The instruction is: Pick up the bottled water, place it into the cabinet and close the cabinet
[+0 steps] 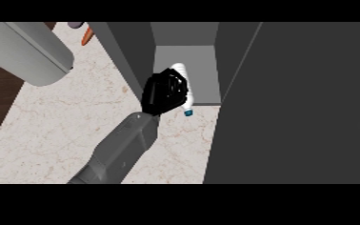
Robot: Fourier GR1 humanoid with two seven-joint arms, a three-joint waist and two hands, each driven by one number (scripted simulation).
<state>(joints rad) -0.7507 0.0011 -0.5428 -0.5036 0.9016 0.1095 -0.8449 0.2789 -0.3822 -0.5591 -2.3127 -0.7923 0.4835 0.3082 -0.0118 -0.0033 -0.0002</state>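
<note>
The bottled water [180, 68] is white with a blue cap [188, 113]. My left hand [165, 93] is curled round its middle and hides most of it. It is tilted, with its base pointing into the cabinet and its cap toward me. Hand and bottle are at the front edge of the cabinet's light grey shelf [202, 66], by the left wall [130, 52]. The cabinet door [295, 105] stands open as a large dark panel on the right. My right hand does not show.
A big grey cylinder with a rounded end [35, 52] lies across the upper left. An orange object [85, 37] and a small grey one [76, 25] sit at the counter's far edge. The marbled counter top [63, 119] spreads to the left of my forearm.
</note>
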